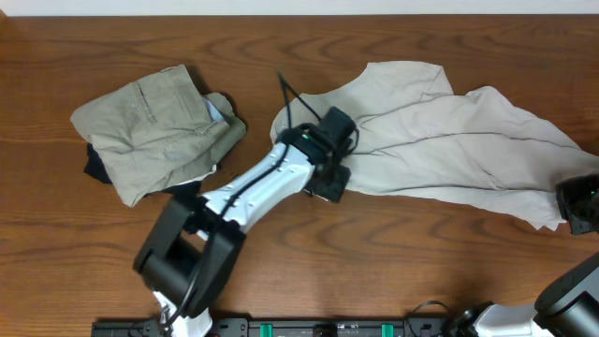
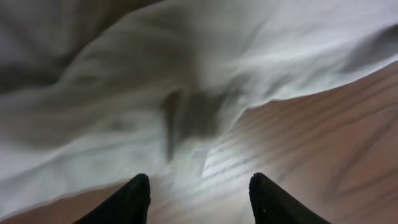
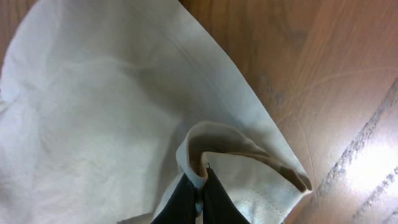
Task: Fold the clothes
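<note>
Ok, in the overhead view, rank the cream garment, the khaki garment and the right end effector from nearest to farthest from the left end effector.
1. Cream garment: its near edge lies right at the left end effector.
2. Khaki garment: bunched up on the left side.
3. Right end effector: far right, pinching the cream garment's corner.

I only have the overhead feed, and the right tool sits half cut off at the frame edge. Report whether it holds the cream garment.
Observer: Yes. The right wrist view shows the right tool shut on a folded bit of hem of the cream garment.
Operator: Now report the left tool's fingers.
Observer: The left tool is open, fingers apart and gripping nothing, just short of the garment's edge on the table.
</note>
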`<state>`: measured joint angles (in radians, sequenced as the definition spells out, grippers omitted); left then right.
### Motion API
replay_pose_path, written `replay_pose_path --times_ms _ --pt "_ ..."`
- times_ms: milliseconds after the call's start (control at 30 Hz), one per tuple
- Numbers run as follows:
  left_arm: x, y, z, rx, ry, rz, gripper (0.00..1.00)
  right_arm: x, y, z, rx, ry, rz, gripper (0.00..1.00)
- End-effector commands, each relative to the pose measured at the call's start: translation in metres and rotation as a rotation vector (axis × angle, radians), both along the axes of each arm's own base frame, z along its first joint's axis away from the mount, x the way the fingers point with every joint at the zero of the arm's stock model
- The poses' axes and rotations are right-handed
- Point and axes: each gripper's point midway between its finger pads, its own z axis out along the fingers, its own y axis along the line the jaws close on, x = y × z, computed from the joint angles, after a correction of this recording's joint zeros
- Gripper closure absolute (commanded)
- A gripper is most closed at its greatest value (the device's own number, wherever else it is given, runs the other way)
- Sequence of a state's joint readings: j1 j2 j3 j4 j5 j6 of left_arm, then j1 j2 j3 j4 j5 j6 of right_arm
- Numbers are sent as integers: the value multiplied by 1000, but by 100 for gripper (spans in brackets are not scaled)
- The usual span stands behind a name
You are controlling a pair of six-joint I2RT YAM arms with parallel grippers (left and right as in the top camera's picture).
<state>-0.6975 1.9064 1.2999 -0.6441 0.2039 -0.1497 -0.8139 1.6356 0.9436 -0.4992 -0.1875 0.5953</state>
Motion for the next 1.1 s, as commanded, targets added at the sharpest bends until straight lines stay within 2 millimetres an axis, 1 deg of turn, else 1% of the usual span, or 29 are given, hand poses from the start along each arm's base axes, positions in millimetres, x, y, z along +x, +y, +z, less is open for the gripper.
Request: replay_pose_path --times_ms 0,100,200,233,267,400,467,567,633,700,833,900,967,1000,1067 --pt "-6 -3 -16 30 2 -96 46 1 -5 4 4 -11 -15 95" --pt "-4 -2 -27 55 -3 -122 46 1 -4 4 6 -10 -15 95" --pt "-3 2 -40 87 0 -146 48 2 -4 4 9 -13 -13 95" --pt "-2 4 -43 105 -4 -143 54 2 -3 4 10 -14 -13 95" --pt "-2 6 -46 118 -4 -142 63 2 -3 4 11 -15 -12 95" --pt "-2 12 -45 145 -5 -138 94 3 -1 4 14 -18 7 95" --pt "-3 19 -38 182 -1 -123 94 2 0 4 17 -14 9 95" --pt "-4 35 -10 254 -4 -74 94 2 0 4 11 -10 27 92" --pt "0 49 22 306 -48 -32 94 1 1 3 13 -5 33 90" --pt "7 59 53 319 -116 -7 94 0 2 3 17 -2 33 89" --pt "22 75 109 275 -267 65 94 0 3 2 18 0 35 88" --pt "25 81 123 250 -297 85 94 1 6 2 15 5 60 88" --pt "26 86 131 242 -313 89 94 3 14 1 26 16 87 88" --pt "27 89 133 244 -321 98 94 3 19 0 35 22 105 88" --pt "32 95 135 266 -341 115 95 8 36 -1 61 26 188 82"
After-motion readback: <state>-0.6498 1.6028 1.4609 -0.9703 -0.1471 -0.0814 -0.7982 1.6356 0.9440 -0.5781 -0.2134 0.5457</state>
